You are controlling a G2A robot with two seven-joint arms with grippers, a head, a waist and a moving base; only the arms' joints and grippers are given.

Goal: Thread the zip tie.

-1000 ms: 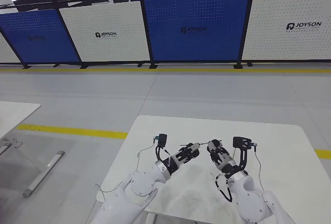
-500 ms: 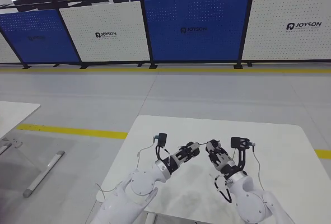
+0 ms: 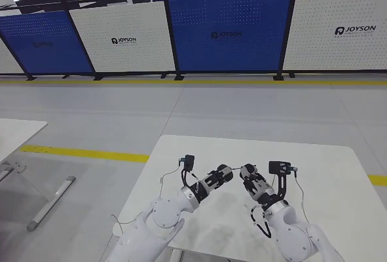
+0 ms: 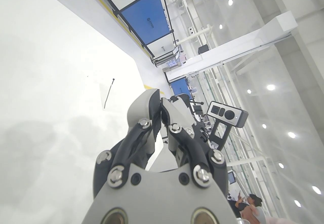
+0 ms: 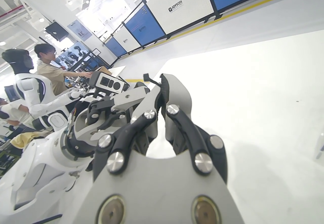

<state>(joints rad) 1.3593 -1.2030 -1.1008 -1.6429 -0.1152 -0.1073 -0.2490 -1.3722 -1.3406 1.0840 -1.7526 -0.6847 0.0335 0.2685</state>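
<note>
The right gripper (image 5: 162, 84) is clamped on the black zip tie (image 5: 146, 77), whose head sticks out past its tips toward the left gripper (image 4: 161, 101), which sits just beside it, pinched closed with nothing visible inside.

A: Top view, where from?
B: High above both arms, looking down and forward over the white surface (image 3: 311, 164) to the panel fence (image 3: 226, 36). Far off.
A: Wrists?
B: Each sits close behind its own: left pincer (image 4: 160, 98), right pincer (image 5: 162, 80). Both are tilted and aimed out along it. Each catches the other arm. All three share surface and fence.
</note>
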